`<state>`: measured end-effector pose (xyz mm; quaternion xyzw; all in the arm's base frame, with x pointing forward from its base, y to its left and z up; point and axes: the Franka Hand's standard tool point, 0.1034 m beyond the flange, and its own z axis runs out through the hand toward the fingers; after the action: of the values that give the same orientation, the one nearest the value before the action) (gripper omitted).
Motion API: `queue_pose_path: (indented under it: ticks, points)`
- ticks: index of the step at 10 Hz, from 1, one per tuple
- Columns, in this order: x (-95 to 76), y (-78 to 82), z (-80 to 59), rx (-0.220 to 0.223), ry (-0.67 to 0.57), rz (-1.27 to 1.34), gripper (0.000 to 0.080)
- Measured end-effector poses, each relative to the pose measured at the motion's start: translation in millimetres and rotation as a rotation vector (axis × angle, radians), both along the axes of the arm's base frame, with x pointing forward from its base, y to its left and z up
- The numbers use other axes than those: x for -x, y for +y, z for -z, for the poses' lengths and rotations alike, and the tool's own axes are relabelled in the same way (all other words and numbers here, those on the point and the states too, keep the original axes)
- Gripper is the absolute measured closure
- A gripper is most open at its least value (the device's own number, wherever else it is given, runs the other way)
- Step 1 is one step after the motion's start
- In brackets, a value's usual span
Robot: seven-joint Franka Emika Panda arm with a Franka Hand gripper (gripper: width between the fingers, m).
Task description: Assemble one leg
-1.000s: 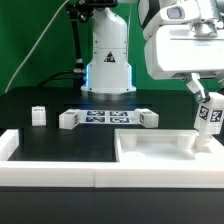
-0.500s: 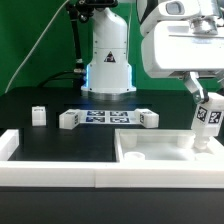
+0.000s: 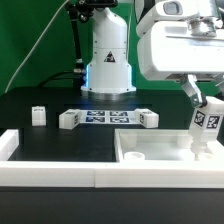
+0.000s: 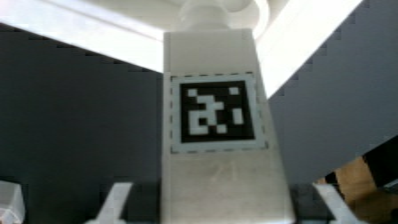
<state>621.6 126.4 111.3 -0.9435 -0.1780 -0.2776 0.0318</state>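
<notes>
My gripper [image 3: 200,106] is shut on a leg [image 3: 204,125], a short white post with a black-and-white tag. It holds the leg upright at the near right corner of the large white panel [image 3: 150,165]; I cannot tell whether the lower end touches the panel. In the wrist view the leg [image 4: 217,110] fills the middle, and the gripper [image 4: 222,205] shows a finger on each side of it. Three more legs lie on the black table: one at the exterior view's left [image 3: 38,115], and two [image 3: 69,119] [image 3: 148,119] at the ends of the marker board [image 3: 108,118].
The robot's white base [image 3: 108,60] stands behind the marker board. A white raised border [image 3: 50,170] runs along the front of the table, with a short upright end at the exterior view's left [image 3: 9,143].
My gripper has shifted slightly toward the front of the table, carrying the leg with it. The other legs and the panel have not moved.
</notes>
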Motion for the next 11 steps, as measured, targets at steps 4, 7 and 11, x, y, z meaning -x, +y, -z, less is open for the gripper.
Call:
queue_pose_path:
  ticks: [4,7,11]
  points:
    - [0.3,7.6,4.1,-0.009,-0.046,-0.008,0.0506]
    - [-1.4,7.6,4.5,-0.012,-0.083,-0.010,0.0506]
    - [-1.2,3.6,4.9,-0.004,-0.089,-0.017,0.0506]
